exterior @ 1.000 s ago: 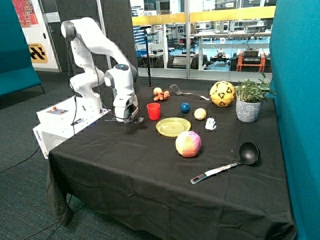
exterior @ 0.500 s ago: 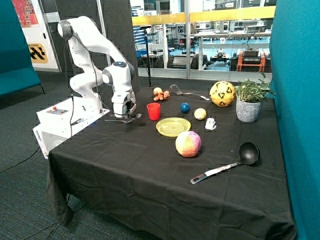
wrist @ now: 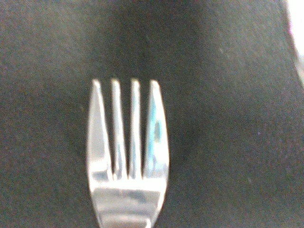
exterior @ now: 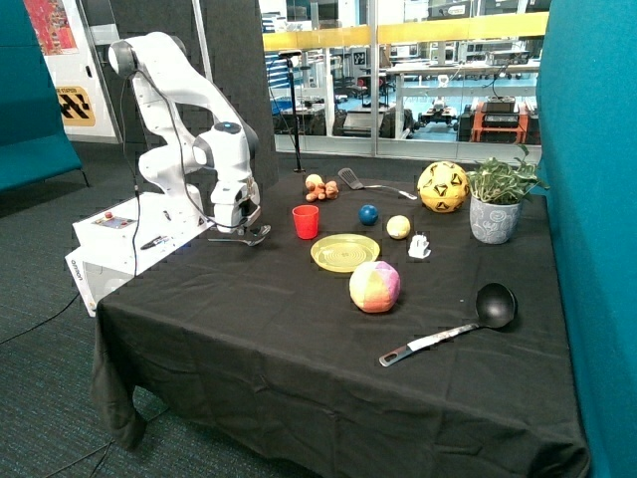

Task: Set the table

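**Arm bent low, gripper down**

The white arm rises from its base, folds at the elbow and drops its wrist straight down. The gripper (exterior: 239,231) points downward, just above the table (exterior: 299,339) near its edge by the base, closed on a fork (wrist: 127,156).

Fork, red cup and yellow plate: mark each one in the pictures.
fork (wrist: 127,156): wrist view, on the tines near their root.
red cup (exterior: 306,222): outside view, on its side wall.
yellow plate (exterior: 326,261): outside view, on its near rim.
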`<state>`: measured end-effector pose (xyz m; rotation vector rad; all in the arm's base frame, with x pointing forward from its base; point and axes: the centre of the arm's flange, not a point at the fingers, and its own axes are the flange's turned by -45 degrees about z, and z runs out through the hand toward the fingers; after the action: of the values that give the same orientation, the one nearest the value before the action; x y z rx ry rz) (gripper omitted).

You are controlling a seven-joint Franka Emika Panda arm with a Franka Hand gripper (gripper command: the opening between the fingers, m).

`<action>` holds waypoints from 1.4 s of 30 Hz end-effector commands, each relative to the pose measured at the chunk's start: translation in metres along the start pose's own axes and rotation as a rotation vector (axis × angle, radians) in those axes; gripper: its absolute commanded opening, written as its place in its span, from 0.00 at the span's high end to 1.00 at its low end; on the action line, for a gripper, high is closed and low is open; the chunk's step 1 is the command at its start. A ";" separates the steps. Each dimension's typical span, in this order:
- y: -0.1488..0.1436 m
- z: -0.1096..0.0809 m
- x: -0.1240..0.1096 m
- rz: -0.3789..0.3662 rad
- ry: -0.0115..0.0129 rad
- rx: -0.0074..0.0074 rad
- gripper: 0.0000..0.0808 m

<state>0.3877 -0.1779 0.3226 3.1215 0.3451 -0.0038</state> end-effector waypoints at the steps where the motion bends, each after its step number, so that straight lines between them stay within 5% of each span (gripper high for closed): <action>1: 0.011 0.003 -0.023 0.024 0.0025 0.0009 1.00; 42: 0.005 0.035 -0.055 0.017 0.0025 0.0008 1.00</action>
<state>0.3390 -0.1928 0.2975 3.1247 0.3197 0.0039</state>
